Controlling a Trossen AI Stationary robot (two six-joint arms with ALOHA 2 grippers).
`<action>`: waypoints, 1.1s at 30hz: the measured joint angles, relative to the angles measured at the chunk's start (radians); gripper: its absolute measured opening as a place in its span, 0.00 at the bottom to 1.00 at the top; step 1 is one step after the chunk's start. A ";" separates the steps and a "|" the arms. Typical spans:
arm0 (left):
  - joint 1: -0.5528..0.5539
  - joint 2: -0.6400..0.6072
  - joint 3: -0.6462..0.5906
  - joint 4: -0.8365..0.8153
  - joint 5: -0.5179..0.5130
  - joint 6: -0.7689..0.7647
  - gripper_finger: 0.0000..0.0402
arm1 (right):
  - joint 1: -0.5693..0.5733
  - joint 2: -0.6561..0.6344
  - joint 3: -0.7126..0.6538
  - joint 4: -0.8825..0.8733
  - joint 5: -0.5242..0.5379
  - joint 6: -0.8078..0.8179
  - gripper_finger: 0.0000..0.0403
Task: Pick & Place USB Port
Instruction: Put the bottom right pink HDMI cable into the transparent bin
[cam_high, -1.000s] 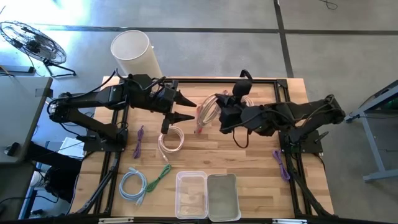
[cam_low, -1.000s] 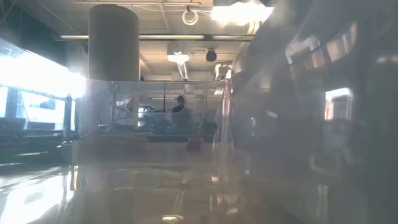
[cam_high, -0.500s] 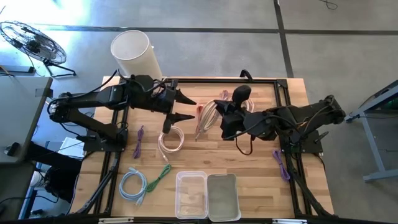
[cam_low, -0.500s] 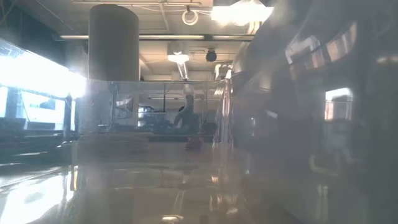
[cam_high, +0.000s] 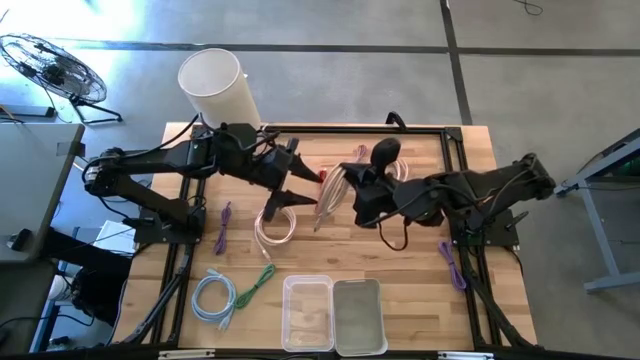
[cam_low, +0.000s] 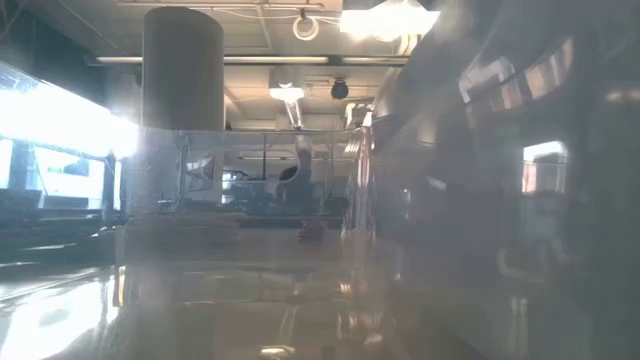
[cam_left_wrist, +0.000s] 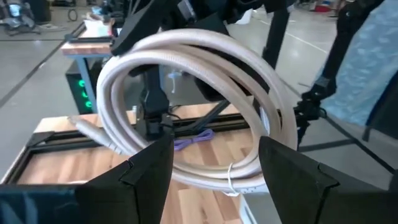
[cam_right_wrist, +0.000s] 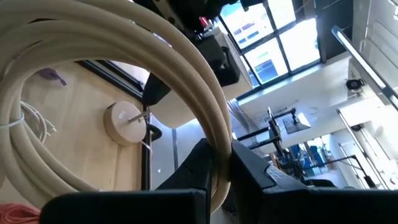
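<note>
A coiled beige cable with a pale plug hangs above the middle of the table, and my right gripper is shut on it. My left gripper stands open just left of the coil, pointing at it. In the left wrist view the coil fills the picture and its lower loops pass between my left gripper's two fingers. I cannot tell whether they touch. The low view looks through a clear box and shows neither gripper. My right gripper pinches several loops of the coil's upper arc between its two fingers. It comes nearly level from the table's right side, fingers across the loops. The coil hangs below and in front of the fingers, clear of the table.
A second beige coil lies on the table below my left gripper. Purple cables, a green cable and a pale blue coil lie around it. Two clear boxes stand at the near edge, and a white bin at far left.
The coil has swung round in my right gripper's hold. My left gripper has turned a little and edged toward the coil, staying open.
</note>
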 joint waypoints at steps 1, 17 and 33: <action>0.000 0.000 0.000 0.000 0.008 0.000 0.58 | 0.000 0.003 0.000 0.000 0.001 -0.004 0.06; 0.000 0.000 0.000 0.013 0.192 -0.059 0.58 | -0.022 0.050 0.000 0.024 -0.009 -0.033 0.06; 0.014 0.092 0.000 0.085 0.229 -0.034 0.53 | -0.023 0.050 0.000 0.014 0.002 -0.046 0.06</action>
